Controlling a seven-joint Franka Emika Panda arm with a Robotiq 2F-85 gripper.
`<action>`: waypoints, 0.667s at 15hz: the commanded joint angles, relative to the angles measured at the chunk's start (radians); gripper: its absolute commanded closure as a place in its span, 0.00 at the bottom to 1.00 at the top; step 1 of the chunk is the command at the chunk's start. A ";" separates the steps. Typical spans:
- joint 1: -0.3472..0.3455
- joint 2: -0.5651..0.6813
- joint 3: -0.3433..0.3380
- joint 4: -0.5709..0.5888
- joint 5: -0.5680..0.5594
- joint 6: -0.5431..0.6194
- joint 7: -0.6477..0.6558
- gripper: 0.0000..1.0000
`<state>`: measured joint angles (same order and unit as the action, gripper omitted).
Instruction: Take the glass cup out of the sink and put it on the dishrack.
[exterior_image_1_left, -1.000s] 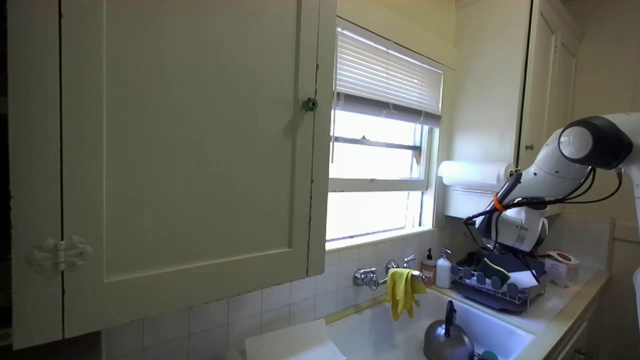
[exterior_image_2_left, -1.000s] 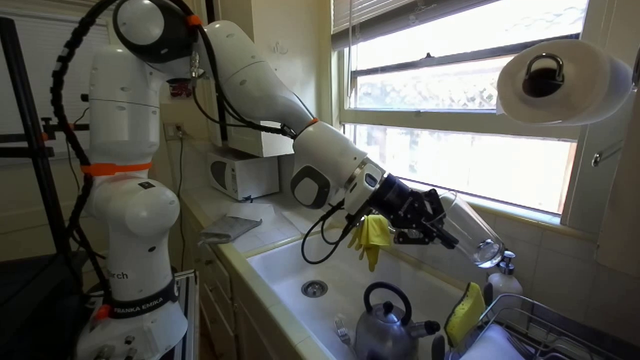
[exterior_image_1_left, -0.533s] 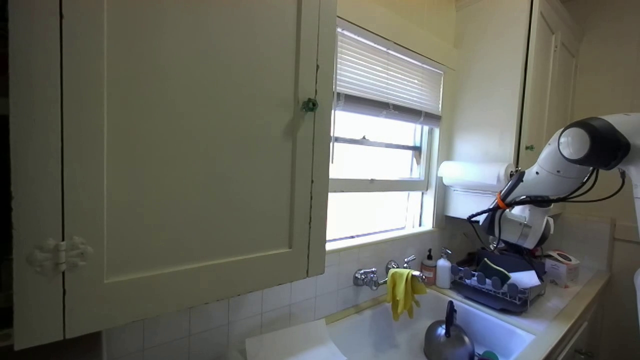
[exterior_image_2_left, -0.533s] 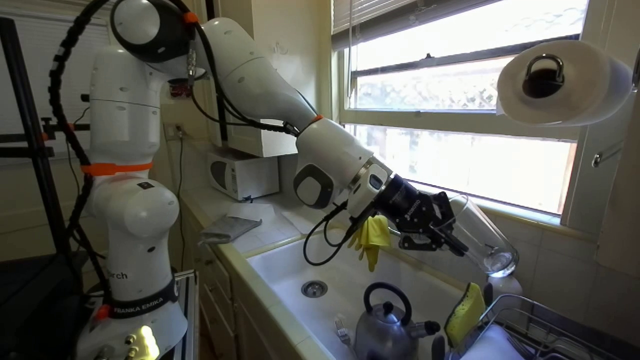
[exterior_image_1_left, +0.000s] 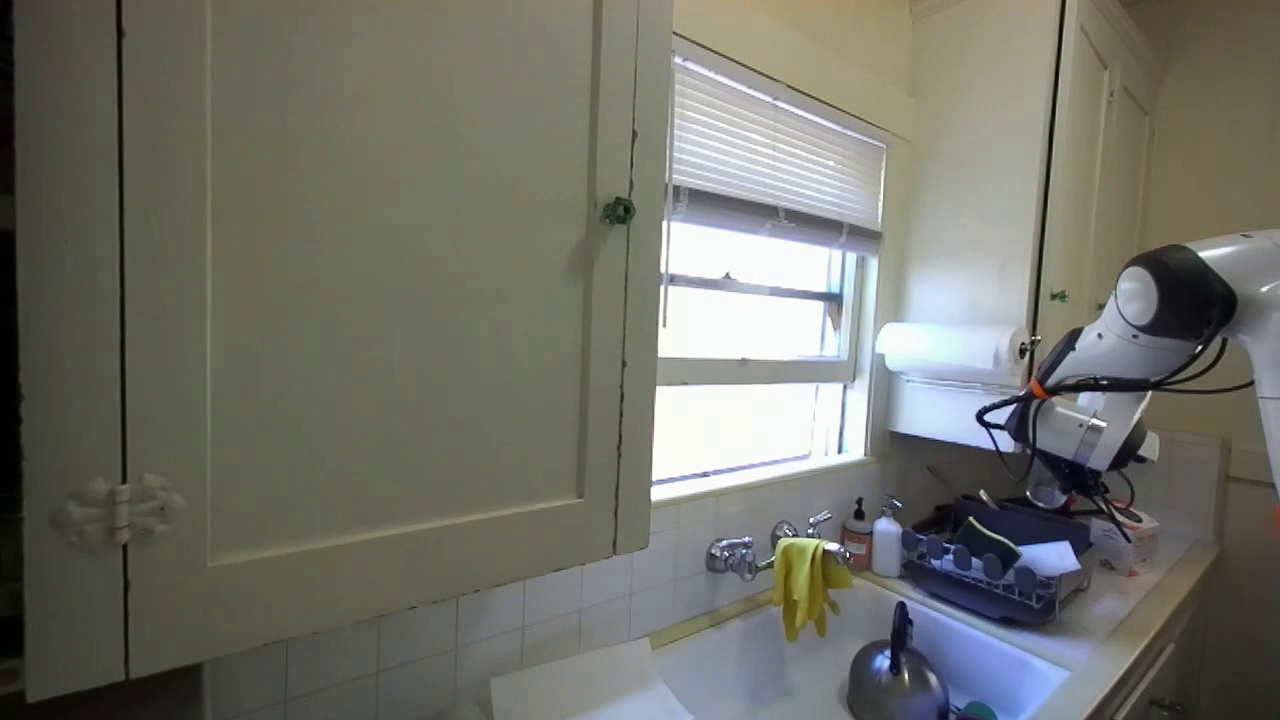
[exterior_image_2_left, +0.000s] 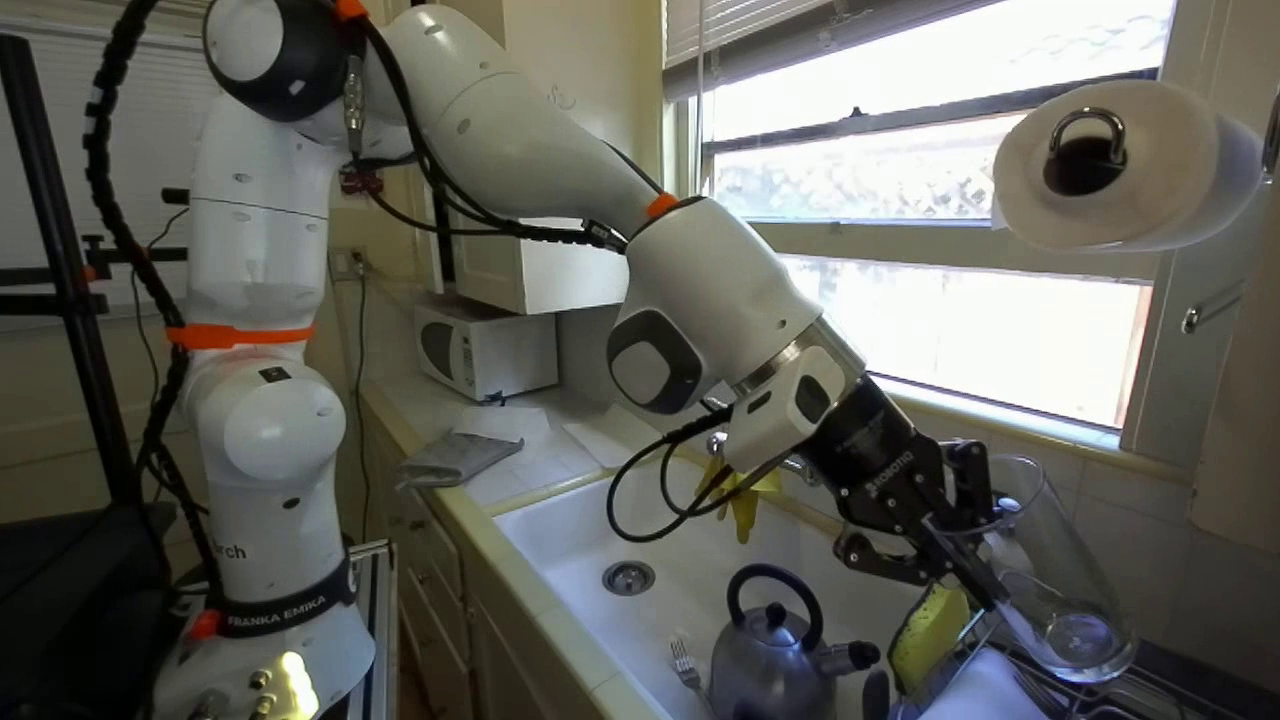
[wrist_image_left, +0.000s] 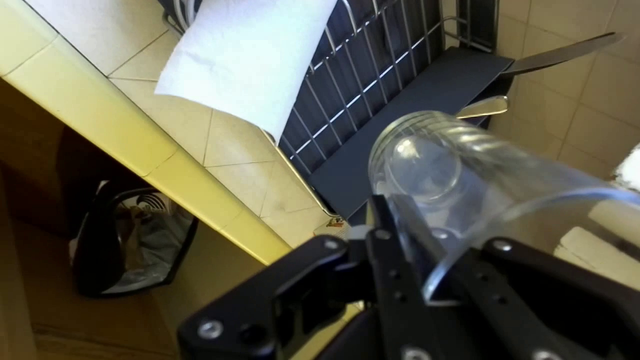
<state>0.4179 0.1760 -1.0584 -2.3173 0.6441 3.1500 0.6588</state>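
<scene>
The clear glass cup is tilted, its base pointing down and away from the gripper. My gripper is shut on the cup's side wall near the rim, with one finger inside it. In the wrist view the cup extends from the fingers, over the dark utensil holder of the dishrack. The dishrack also shows in both exterior views, below the held cup. The cup is only partly seen in an exterior view. The white sink lies behind the gripper.
A kettle and a fork are in the sink. A yellow sponge stands at the rack's edge. A white cloth lies in the rack. A knife sticks out. Soap bottles stand by the wall.
My gripper has carried the glass cup right and lower in an exterior view, from above the soap bottle to over the dishrack. The grip on the cup looks unchanged.
</scene>
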 joint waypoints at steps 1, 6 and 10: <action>-0.076 0.019 0.068 0.095 0.028 -0.174 0.000 0.98; -0.078 0.007 0.085 0.077 0.028 -0.204 0.001 0.98; -0.248 0.007 0.277 0.143 0.161 -0.336 -0.058 0.98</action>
<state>0.2489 0.1795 -0.8640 -2.2418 0.6574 2.9203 0.6722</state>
